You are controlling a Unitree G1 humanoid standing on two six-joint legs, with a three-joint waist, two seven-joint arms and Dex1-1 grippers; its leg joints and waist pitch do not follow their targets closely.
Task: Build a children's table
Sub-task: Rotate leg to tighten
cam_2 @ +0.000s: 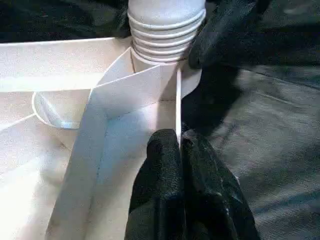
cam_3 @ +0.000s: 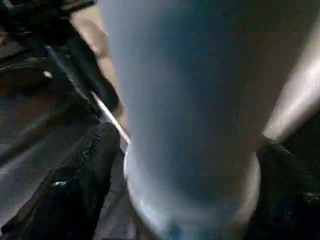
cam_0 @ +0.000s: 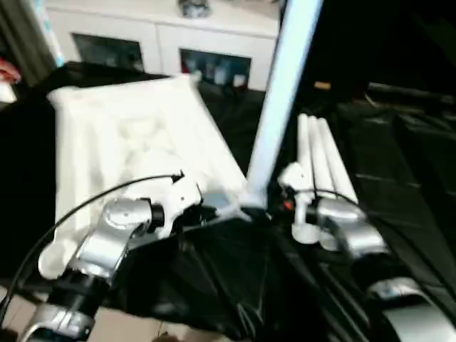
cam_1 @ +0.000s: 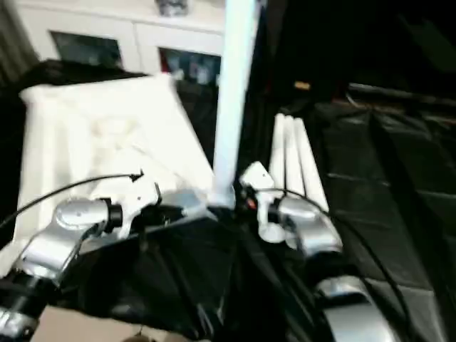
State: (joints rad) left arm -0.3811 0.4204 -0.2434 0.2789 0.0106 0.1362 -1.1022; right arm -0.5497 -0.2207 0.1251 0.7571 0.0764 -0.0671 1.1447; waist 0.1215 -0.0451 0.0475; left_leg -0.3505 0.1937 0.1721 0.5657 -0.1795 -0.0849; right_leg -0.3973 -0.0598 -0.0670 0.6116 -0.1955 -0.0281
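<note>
Left gripper point(cam_2: 181, 150) was pinched shut on the thin rim wall of the tabletop point(cam_0: 135, 135), just beside the corner socket. Right gripper point(cam_3: 175, 165) stood wide, a finger either side of the upright leg point(cam_0: 281, 92), whether touching I could not tell. Leg's long axis ran near vertical, ribbed foot in the socket, directly between the right fingers; right arm nearer. Three spare legs point(cam_0: 322, 160) lay beyond it on the black cloth point(cam_0: 399, 142). No readable writing or brand.

Motion-blurred head views; black cloth around, bright white cabinet behind.
</note>
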